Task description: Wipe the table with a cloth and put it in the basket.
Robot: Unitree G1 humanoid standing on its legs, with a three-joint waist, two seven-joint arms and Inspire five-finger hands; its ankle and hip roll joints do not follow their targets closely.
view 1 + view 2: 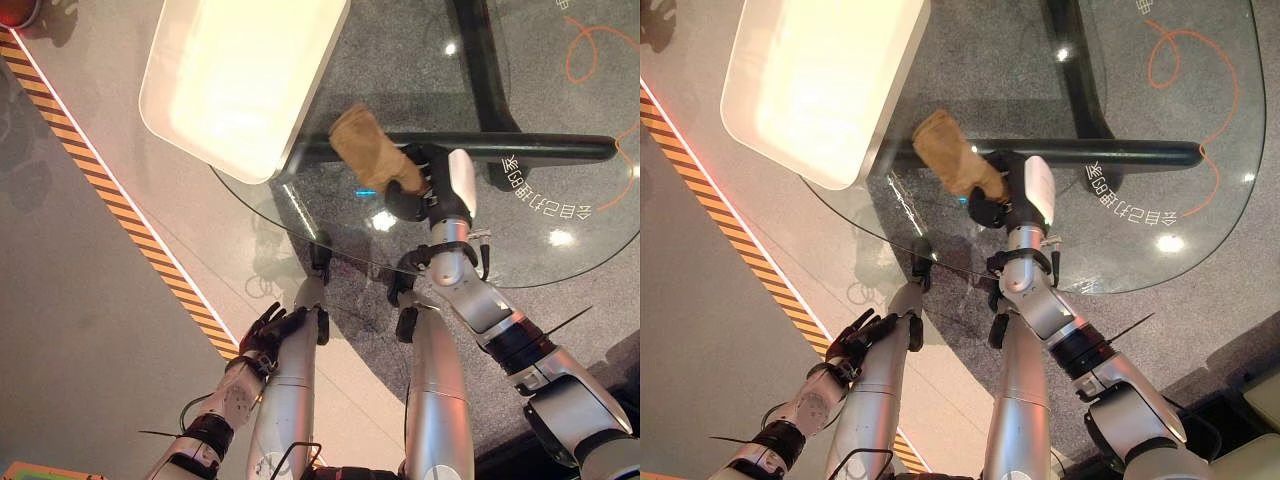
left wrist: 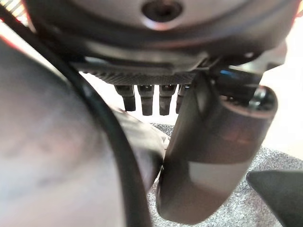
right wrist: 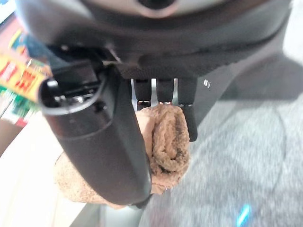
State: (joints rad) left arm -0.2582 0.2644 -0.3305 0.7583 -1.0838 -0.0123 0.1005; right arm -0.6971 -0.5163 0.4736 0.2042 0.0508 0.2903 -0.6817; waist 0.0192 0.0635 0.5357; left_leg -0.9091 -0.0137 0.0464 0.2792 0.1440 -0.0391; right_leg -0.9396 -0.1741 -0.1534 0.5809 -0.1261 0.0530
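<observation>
The tan cloth (image 1: pixel 367 148) sits in the right hand (image 1: pixel 412 190), whose fingers (image 3: pixel 165 92) curl over its rolled fold with the thumb clamped beneath, over the round glass bench (image 1: pixel 560 180). Its long axis runs from the palm up and toward the robot's left, free end pointing at the white tray-like basket (image 1: pixel 235 80) just beside it. The left hand (image 1: pixel 262 330) hangs low, well apart, fingers relaxed and empty
</observation>
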